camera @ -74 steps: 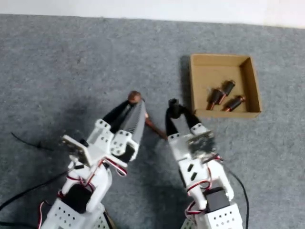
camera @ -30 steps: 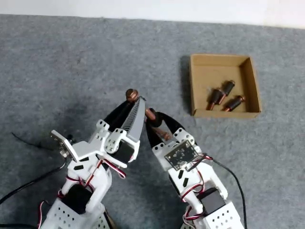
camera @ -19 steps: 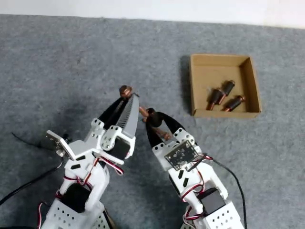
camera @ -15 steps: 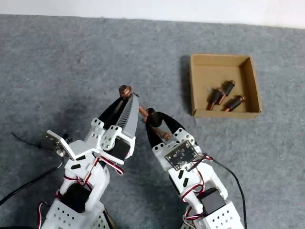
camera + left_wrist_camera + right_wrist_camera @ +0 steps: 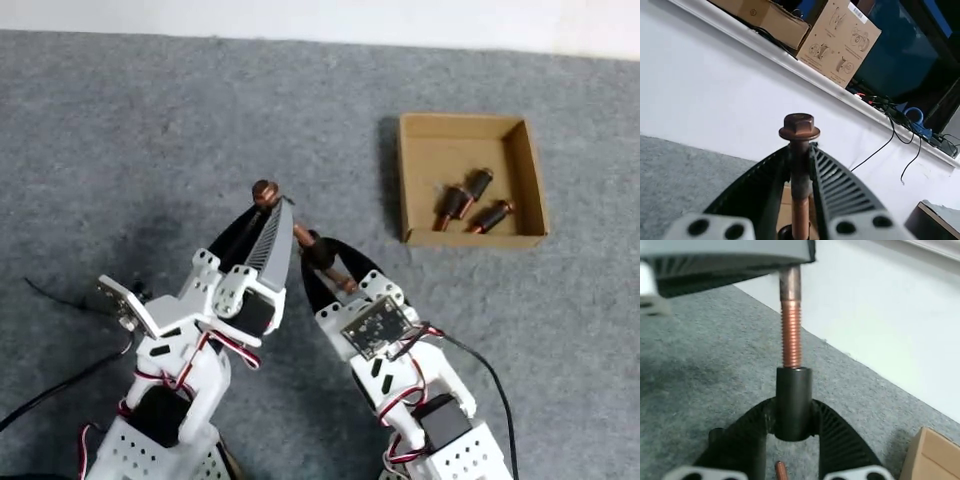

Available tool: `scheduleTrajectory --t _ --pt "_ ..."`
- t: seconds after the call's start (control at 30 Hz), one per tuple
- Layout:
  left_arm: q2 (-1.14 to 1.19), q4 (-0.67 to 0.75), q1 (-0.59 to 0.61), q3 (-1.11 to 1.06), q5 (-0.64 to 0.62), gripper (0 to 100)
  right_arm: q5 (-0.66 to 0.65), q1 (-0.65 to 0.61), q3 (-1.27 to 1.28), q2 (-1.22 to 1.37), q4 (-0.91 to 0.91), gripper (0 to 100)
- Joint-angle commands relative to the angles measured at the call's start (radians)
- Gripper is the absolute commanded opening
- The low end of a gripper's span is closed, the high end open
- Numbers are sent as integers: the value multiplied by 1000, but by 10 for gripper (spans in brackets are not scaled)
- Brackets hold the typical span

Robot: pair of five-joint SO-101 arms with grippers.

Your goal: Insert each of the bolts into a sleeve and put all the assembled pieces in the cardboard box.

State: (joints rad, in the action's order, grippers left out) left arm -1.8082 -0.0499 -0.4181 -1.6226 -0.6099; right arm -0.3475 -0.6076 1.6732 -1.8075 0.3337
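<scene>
Copper-coloured bolt [image 5: 799,129], clamped by its shank in the left jaws, shares its long axis with the black sleeve [image 5: 793,402] gripped in the right jaws; we read the threaded tip at the sleeve's mouth, so the push follows that axis.

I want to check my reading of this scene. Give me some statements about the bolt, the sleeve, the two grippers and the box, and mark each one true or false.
1. The left gripper is shut on a bolt. True.
2. The right gripper is open and holds nothing. False: it is shut on a dark sleeve.
3. The bolt's head points into the sleeve. False: the threaded end meets the sleeve's mouth, and the head sticks out past the left gripper's tips.
4. Three assembled pieces lie in the cardboard box. True.
</scene>
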Motion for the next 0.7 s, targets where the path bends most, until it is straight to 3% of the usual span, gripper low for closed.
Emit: scheduleTrajectory --t 0.0,0.67 --pt "12 -2 -27 5 -6 7 -8 -10 101 -21 -15 5" --pt "15 2 -61 -27 44 7 -6 -10 101 -21 -12 5"
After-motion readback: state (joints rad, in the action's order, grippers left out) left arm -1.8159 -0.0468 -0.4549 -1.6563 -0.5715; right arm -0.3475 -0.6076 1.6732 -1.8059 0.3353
